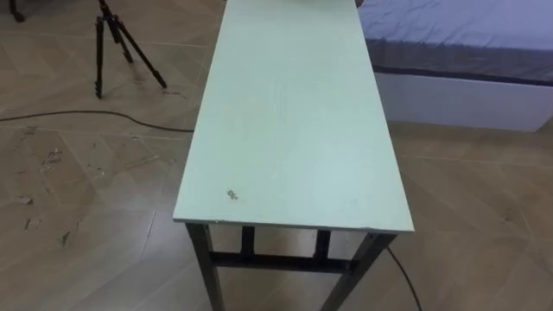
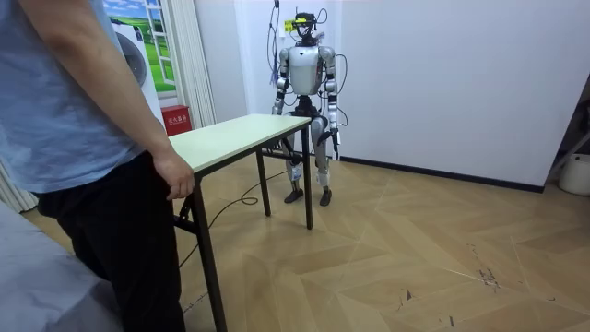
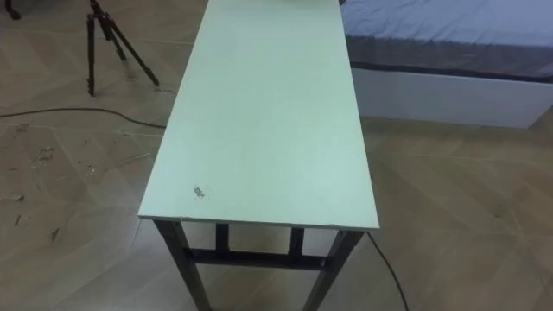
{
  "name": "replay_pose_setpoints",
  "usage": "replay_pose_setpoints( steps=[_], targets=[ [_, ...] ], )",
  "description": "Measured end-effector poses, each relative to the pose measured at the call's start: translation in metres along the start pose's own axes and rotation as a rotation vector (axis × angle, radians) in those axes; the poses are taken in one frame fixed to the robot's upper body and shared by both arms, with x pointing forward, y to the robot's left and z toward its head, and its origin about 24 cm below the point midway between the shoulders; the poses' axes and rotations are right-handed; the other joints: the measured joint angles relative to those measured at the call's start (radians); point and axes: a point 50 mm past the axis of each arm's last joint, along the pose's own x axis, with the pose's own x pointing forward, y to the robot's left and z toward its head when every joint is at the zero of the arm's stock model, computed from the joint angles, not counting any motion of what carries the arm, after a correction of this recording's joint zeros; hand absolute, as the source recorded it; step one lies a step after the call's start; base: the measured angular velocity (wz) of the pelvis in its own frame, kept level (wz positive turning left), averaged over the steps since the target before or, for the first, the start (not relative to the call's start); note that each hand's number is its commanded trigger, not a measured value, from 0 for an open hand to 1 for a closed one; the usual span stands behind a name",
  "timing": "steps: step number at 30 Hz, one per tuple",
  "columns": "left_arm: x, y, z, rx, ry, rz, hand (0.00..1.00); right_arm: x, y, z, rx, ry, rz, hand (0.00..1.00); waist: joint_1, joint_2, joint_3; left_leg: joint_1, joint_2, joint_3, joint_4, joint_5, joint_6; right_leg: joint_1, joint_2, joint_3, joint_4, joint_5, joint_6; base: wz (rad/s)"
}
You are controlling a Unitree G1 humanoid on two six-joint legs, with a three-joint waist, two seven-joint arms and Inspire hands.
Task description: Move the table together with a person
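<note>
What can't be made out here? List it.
Table far end: eye views, cut off by the top edge.
Tripod head: eye views, same edge.
Person's hand at the table's near end: room view, its own back hides whether it grips.

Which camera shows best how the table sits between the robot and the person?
The room view: most of the table seen from the side, the robot standing at its far end, a person's hand at its near corner. The eye views look down along the top from the robot's end, with its nearest legs.
</note>
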Motion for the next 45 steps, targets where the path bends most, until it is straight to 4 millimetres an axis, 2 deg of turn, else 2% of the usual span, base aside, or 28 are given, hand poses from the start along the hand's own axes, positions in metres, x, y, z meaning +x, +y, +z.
replay_pose_setpoints(
  steps=[6, 14, 23, 30, 36, 38, 41, 42, 45],
  targets=[
    [0.0, 0.001, 0.0, -0.008, 0.001, 0.006, 0.0, 0.0, -0.002, 0.0, 0.02, 0.0, -0.012, 0.0, -0.002, -0.001, 0.0002, -0.001, 0.0, 0.001, 0.0, 0.0, 0.0, -0.001, 0.0, 0.0, -0.001, 0.0, 0.0, 0.0],
    [0.0, 0.005, -0.004, -0.064, 0.04, 0.013, 0.0, -0.002, -0.008, -0.009, 0.14, 0.037, -0.062, 0.0, -0.013, -0.001, 0.0006, -0.001, 0.0, 0.001, 0.0, 0.0, 0.0, 0.0, 0.0, 0.004, 0.0, 0.0, 0.0, 0.0],
    [-0.001, 0.005, -0.009, -0.193, 0.088, -0.109, 0.0, -0.002, -0.01, -0.004, 0.184, 0.027, -0.006, 0.0, -0.024, 0.011, -0.0018, -0.008, 0.0, 0.004, 0.0, 0.0, 0.0, -0.01, 0.002, 0.015, 0.002, 0.0, 0.0, -0.01],
    [-0.002, -0.003, -0.006, -0.382, 0.083, -0.259, 0.0, -0.003, -0.014, 0.005, 0.219, -0.002, 0.051, 0.0, -0.025, 0.025, -0.0018, -0.011, 0.0, 0.005, 0.002, 0.0, 0.0, -0.017, 0.002, 0.02, 0.005, 0.0, 0.0, -0.01],
    [-0.003, -0.01, 0.003, -0.43, 0.042, -0.386, 0.0, -0.004, -0.007, 0.025, 0.224, -0.108, 0.148, 0.0, -0.027, 0.036, -0.0072, -0.022, -0.003, 0.008, 0.004, 0.0, 0.0, -0.029, -0.001, 0.015, 0.007, 0.0, 0.0, -0.01],
    [-0.004, -0.014, 0.007, -0.429, 0.028, -0.428, 0.0, -0.005, -0.001, 0.032, 0.228, -0.148, 0.191, 0.0, -0.031, 0.036, -0.0067, -0.028, -0.002, 0.006, 0.004, 0.0, 0.0, -0.034, 0.0, 0.012, 0.007, 0.0, 0.0, 0.0],
    [-0.009, -0.016, 0.014, -0.459, -0.01, -0.48, 0.0, -0.012, 0.012, 0.04, 0.261, -0.229, 0.279, 0.0, -0.036, 0.034, -0.007, -0.038, 0.0, 0.004, 0.014, 0.0, 0.0, -0.033, -0.003, -0.002, 0.006, -0.001, -0.001, 0.09],
    [-0.011, -0.018, 0.02, -0.467, -0.04, -0.516, 0.0, -0.017, 0.019, 0.045, 0.288, -0.266, 0.329, 0.0, -0.034, 0.031, -0.0043, -0.04, 0.0, 0.004, 0.016, 0.0, 0.0, -0.035, -0.003, -0.001, 0.007, -0.001, -0.002, 0.0],
    [-0.021, -0.035, 0.036, -0.533, -0.092, -0.64, 0.0, -0.024, 0.04, 0.055, 0.357, -0.325, 0.466, 0.0, -0.039, 0.024, -0.0012, -0.039, -0.001, 0.001, 0.015, 0.0, 0.0, -0.033, -0.004, 0.001, 0.006, -0.003, 0.0, 0.03]
  ],
)
